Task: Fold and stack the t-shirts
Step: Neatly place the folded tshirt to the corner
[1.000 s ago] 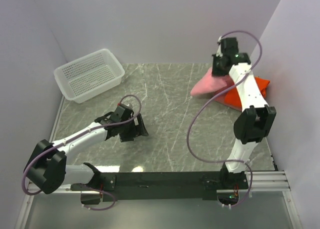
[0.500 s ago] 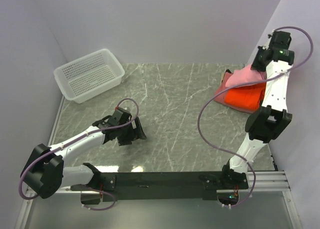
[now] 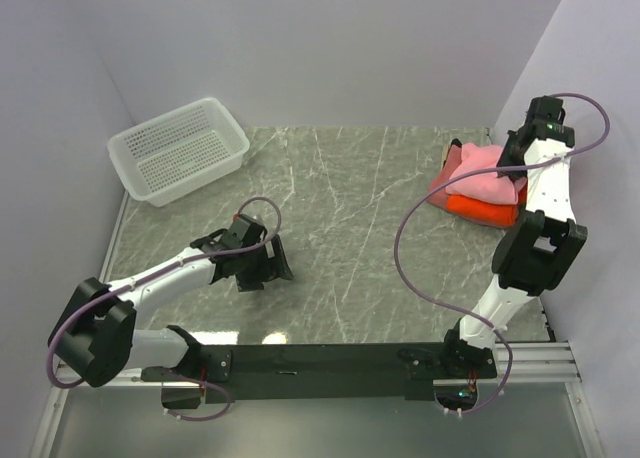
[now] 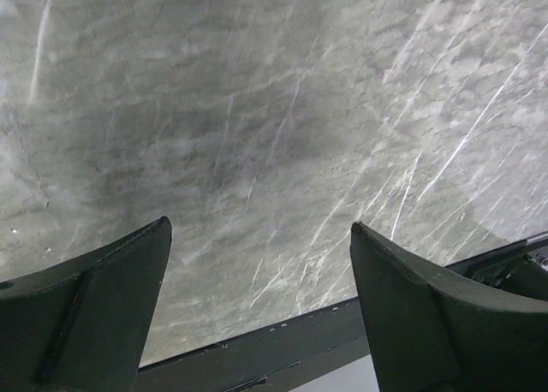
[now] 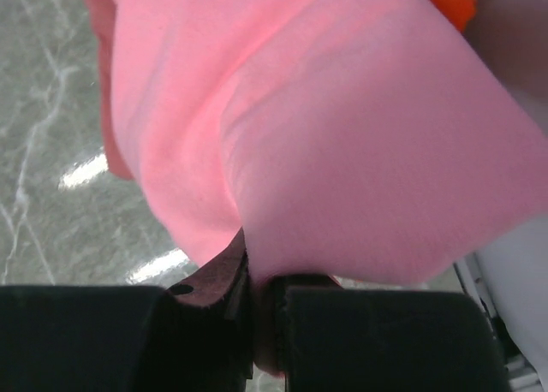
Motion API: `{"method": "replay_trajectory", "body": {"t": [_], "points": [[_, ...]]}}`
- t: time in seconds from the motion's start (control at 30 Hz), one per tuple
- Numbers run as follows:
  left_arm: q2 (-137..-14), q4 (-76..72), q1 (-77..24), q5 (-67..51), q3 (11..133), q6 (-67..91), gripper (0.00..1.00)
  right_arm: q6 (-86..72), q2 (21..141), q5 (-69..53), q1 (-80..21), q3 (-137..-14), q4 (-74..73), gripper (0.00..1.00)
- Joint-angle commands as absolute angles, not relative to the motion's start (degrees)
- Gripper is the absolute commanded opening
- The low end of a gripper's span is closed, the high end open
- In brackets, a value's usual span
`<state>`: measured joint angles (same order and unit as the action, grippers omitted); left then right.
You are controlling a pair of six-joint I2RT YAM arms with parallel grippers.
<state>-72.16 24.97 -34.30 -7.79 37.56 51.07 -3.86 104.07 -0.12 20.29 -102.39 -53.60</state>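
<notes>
High rear view; close wrist views share table [image 3: 350, 208].

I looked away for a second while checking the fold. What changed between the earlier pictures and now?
The right gripper, shut on the light pink t-shirt throughout, swung right toward the side wall, drawing the shirt's spread-out part over into a compact fold on top of the orange t-shirt. Nothing was let go. The left gripper stayed open above the table, nearly in place; the white basket did not move.
</notes>
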Motion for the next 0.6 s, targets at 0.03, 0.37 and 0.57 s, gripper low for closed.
{"method": "replay_trajectory", "body": {"t": [0.03, 0.37, 0.57], "points": [[-72.68, 25.40, -34.10, -7.91, 41.22, 49.22, 0.91, -6.15, 103.35, 9.91, 21.18, -106.16, -50.71, 0.01], [-72.60, 26.63, -34.10, -7.30, 43.94, 48.60, 0.92, -7.91, 101.80, 10.37, 21.36, -106.53, -49.31, 0.54], [-71.28, 27.60, -34.10, -5.89, 45.26, 48.43, 0.93, -8.00, 92.66, 8.00, 21.09, -100.99, -47.38, 0.87]]}}
